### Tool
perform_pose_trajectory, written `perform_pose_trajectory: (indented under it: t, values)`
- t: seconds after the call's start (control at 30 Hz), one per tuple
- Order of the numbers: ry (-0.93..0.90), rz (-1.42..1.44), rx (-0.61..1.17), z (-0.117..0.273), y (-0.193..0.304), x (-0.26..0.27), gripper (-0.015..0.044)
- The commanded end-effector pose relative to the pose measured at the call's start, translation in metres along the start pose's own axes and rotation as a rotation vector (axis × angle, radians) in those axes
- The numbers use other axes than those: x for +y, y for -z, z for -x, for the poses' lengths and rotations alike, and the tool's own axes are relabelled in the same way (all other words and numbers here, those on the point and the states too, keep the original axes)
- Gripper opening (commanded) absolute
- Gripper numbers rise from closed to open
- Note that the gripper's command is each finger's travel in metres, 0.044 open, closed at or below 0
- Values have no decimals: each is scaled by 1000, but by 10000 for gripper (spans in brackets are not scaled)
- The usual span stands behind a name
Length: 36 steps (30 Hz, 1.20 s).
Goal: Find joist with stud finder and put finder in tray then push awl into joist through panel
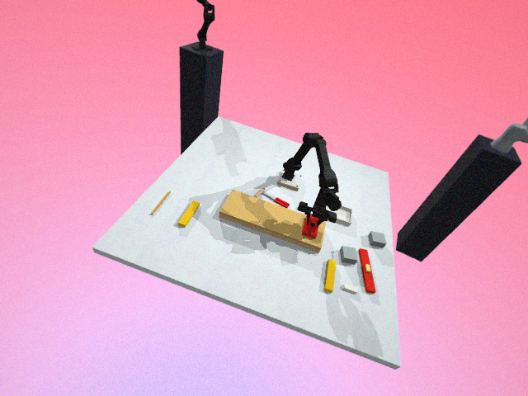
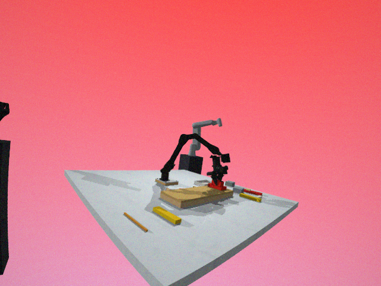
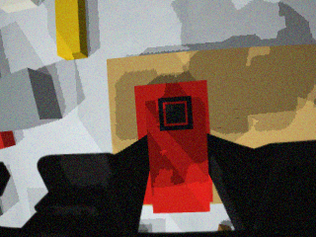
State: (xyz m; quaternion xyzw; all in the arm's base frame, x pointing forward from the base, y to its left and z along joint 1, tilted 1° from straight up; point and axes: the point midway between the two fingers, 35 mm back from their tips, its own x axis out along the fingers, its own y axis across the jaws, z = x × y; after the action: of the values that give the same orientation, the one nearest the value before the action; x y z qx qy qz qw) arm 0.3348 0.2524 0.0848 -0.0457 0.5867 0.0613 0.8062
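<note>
My gripper (image 1: 312,220) (image 2: 216,181) (image 3: 174,136) is shut on the red stud finder (image 1: 309,231) (image 2: 218,186) (image 3: 173,90), one finger on each side. The stud finder appears to rest on top of the tan floor panel (image 1: 252,209) (image 2: 190,195) (image 3: 281,135), near its right end in the top view. Its face shows a dark square with a thin red outline. The shallow pale tray (image 1: 349,223) lies behind the panel's right end, partly hidden by the arm. A red handle (image 1: 281,202) with a thin grey shaft, seemingly the awl, lies behind the panel. The joist is hidden.
Yellow bars (image 1: 189,214) (image 1: 330,275) (image 2: 166,215) (image 3: 70,30) lie left and right of the panel. Grey blocks (image 1: 348,254) (image 1: 376,238), a red level (image 1: 364,261) and a white piece (image 1: 349,289) lie to the right. An orange stick (image 1: 160,202) (image 2: 135,222) lies far left.
</note>
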Motion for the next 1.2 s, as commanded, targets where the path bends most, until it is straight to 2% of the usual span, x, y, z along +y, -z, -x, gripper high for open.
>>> perform_pose_trajectory:
  t: [0.0,1.17]
  values:
    - [3,-6,2,-1,0,-14,0]
    - [13,-3,2,-1,0,-114,0]
